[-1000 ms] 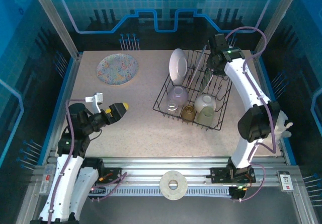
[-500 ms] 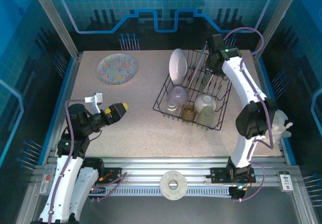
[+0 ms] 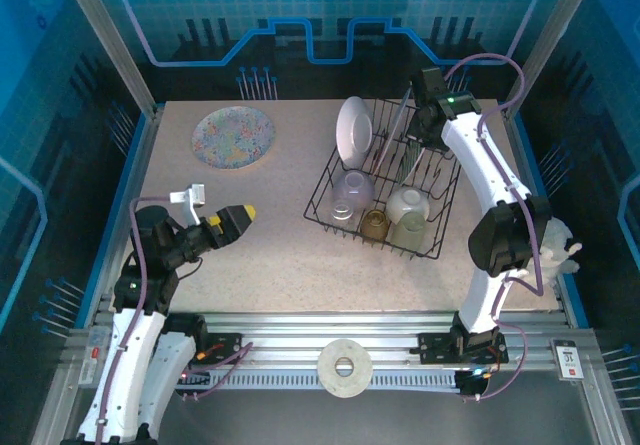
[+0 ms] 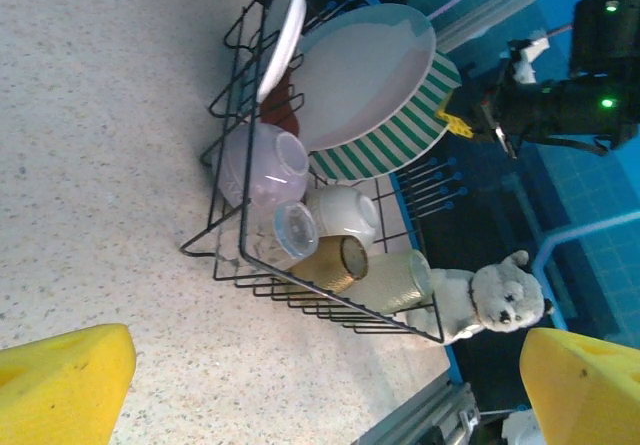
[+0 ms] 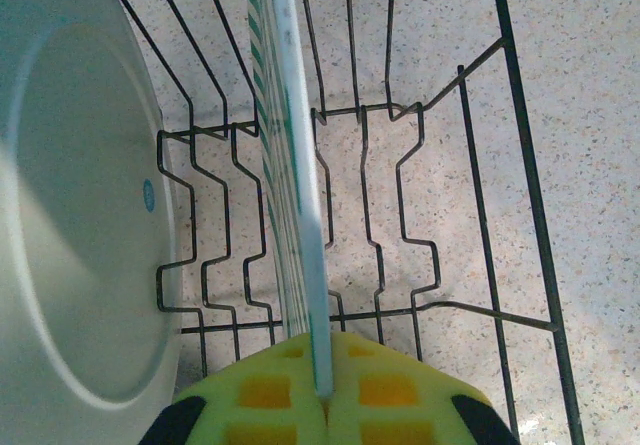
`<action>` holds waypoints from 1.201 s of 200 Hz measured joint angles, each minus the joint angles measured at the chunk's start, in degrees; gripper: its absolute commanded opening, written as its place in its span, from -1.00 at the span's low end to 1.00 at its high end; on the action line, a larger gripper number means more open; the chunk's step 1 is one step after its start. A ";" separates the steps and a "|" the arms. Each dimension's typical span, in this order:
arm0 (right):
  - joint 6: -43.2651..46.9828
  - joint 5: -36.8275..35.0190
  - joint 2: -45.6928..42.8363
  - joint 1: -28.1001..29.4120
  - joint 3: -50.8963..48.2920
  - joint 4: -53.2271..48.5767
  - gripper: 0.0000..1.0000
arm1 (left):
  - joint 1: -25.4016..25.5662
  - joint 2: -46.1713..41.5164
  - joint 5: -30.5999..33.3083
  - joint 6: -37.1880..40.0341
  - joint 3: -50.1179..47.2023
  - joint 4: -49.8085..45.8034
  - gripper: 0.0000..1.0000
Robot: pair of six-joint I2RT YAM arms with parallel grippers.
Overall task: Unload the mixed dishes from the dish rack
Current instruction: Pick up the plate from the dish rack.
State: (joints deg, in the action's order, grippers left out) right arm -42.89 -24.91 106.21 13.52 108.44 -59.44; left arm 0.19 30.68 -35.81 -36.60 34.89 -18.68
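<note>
Speckled table (image 3: pixel 250 225); R pincer (image 5: pixel 322 370) pinches striped plate (image 5: pixel 290 165) in rack (image 3: pixel 375 239); L pincer (image 4: pixel 320 390) agape.

Your left arm (image 3: pixel 140 305) sits folded near its base, gripper (image 3: pixel 219 203) spread wide, while your right arm (image 3: pixel 480 180) reaches far forward, gripper (image 5: pixel 322 385) clamped on a plate (image 5: pixel 298 165) rim.

Black wire dish rack (image 3: pixel 340 227) sits right of centre. White plates (image 3: pixel 352 130) stand on edge in its far half, the green-striped plate (image 4: pixel 400 135) among them, while lilac cup (image 3: pixel 350 193), amber cup (image 3: pixel 375 225), cream cup (image 3: pixel 408 203) and pale-green cup (image 3: pixel 410 231) lie tipped along its near side.
</note>
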 measured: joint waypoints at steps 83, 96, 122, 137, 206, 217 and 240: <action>0.59 -0.57 -2.67 0.04 0.02 -0.74 -1.00 | 0.00 0.02 -8.79 -4.15 -0.04 8.66 0.99; 0.74 -0.72 -3.67 0.04 0.04 -0.81 -1.00 | 0.00 0.02 -9.11 -4.68 -0.13 9.16 0.99; 1.42 -2.03 -5.31 0.04 0.74 -0.92 -1.00 | 0.00 0.07 -9.38 -5.81 -0.46 10.51 0.99; 1.81 -2.82 -6.16 0.04 1.01 -0.98 -1.00 | 0.00 0.09 -9.51 -6.56 -0.68 11.02 0.99; 3.65 -5.53 -11.67 -0.04 1.09 -1.25 -1.00 | 0.00 1.31 -9.49 -7.21 -0.68 11.56 0.99; 4.07 -5.81 -13.03 -0.04 1.09 -1.29 -1.00 | 0.00 1.64 -9.46 -7.48 -0.68 11.56 0.99; 4.92 -6.38 -16.87 -0.07 1.05 -1.38 -1.00 | 0.00 2.23 -9.20 -8.55 -0.68 11.98 0.99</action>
State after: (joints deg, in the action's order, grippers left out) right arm -37.98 -31.29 89.34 13.45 109.49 -60.82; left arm 0.19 32.91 -45.01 -45.15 34.22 -6.70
